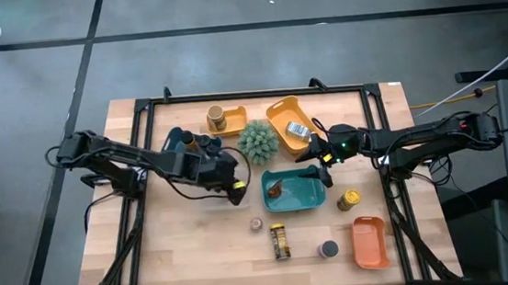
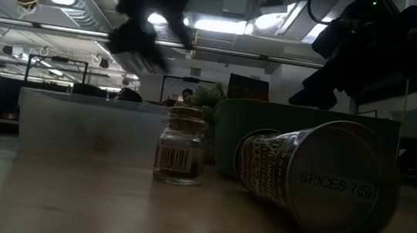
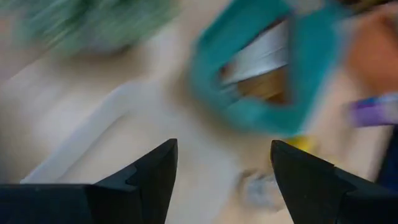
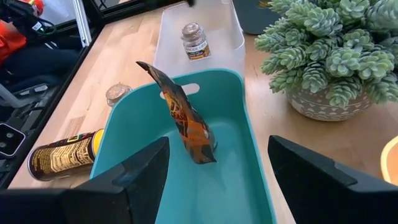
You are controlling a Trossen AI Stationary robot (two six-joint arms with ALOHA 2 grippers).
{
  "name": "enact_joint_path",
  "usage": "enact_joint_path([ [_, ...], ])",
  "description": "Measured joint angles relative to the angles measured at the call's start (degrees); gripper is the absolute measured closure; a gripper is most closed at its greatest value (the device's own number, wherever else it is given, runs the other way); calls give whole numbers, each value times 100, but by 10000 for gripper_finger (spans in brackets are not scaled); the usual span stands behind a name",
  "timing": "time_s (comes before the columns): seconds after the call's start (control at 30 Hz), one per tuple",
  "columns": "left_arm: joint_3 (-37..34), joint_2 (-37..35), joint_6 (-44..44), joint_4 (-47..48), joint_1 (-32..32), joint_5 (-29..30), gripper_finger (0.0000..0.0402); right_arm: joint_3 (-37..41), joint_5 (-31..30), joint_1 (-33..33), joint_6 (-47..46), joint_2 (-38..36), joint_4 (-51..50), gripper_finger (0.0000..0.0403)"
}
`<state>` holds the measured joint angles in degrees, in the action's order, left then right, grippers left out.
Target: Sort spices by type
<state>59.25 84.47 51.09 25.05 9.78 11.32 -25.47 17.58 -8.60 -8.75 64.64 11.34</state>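
Note:
My left gripper hangs open above the clear tray, left of the teal tray. In the left wrist view nothing is between its fingers. My right gripper stands open over the teal tray's right end, also with nothing between its fingers. An amber packet stands on its lower edge in the teal tray, leaning. A small jar stands upright in the clear tray. A white-blue sachet lies in the far orange tray.
A spiky green plant stands behind the teal tray. Near the front edge are a small jar, a jar lying on its side, a grey tin, a yellow-lidded jar and an orange tray. A tan jar stands far left.

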Motion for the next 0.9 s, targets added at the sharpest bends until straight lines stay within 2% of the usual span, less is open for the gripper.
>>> enact_joint_path([
  [0.13, 9, 107, -908, -1373, 295, -4, 162, 0, 0, 2, -14, 0, -143, 130],
  [0.27, 8, 280, -2000, -1929, 654, -3, 163, 0, 2, 2, -166, 0, -202, 130],
  [0.37, 8, 456, -2321, -1997, 885, 0, 163, 0, 0, 2, -179, 0, -217, 130],
  [0.6, 6, 1096, -2461, -2142, 1247, 0, 163, 0, 0, 2, -187, 0, -186, 130],
  [0.9, 259, 1575, -3214, -2050, 1282, 2, 163, 0, -2, 2, -329, 0, -200, 130],
])
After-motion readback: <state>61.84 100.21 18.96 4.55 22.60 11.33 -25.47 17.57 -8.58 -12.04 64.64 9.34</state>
